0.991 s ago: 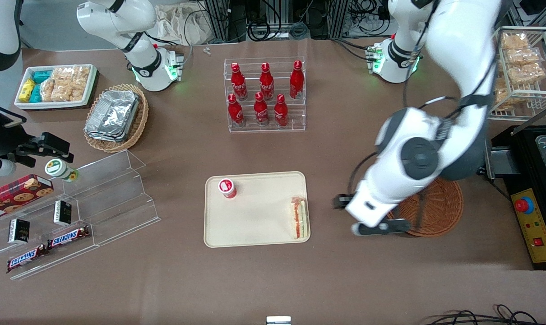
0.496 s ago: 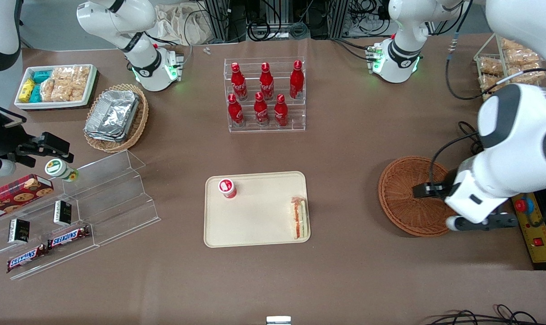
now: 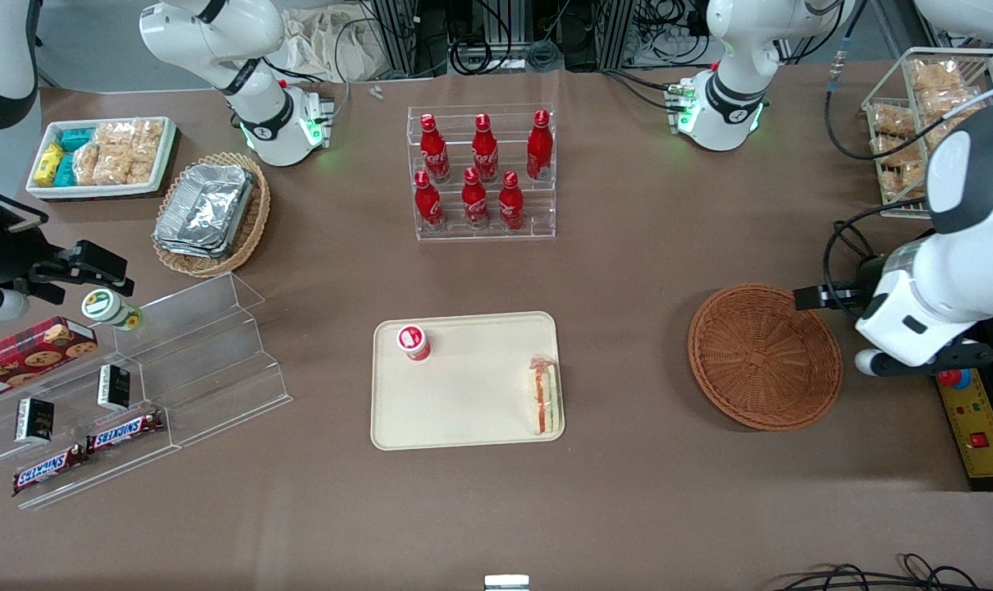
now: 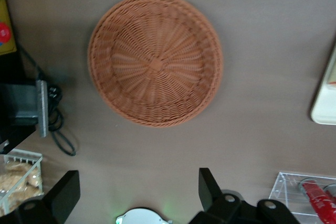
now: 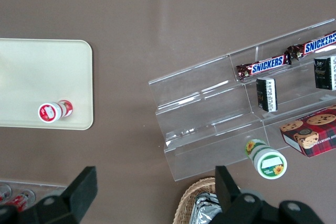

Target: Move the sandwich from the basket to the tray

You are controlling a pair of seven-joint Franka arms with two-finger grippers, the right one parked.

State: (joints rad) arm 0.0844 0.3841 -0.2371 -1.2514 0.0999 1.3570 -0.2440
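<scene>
- Brown tabletop all round; nearest the front camera, the sandwich [image 3: 545, 397] lies on the tray [image 3: 464, 410], at its edge toward the working arm, apart from a red-capped cup [image 3: 413, 341].
- Farther toward that arm's end, the basket [image 3: 765, 355] sits bare.
- The gripper [image 4: 134, 195] has swung off the basket within the last second, fingers apart and holding nothing: the placing looks done.

basket [image 3: 765, 357]: reddish-brown weave | tray [image 3: 464, 410]: beige | sandwich [image 3: 545, 396]: white, red-green edge, probably filling | claw [image 4: 137, 192]: black
</scene>
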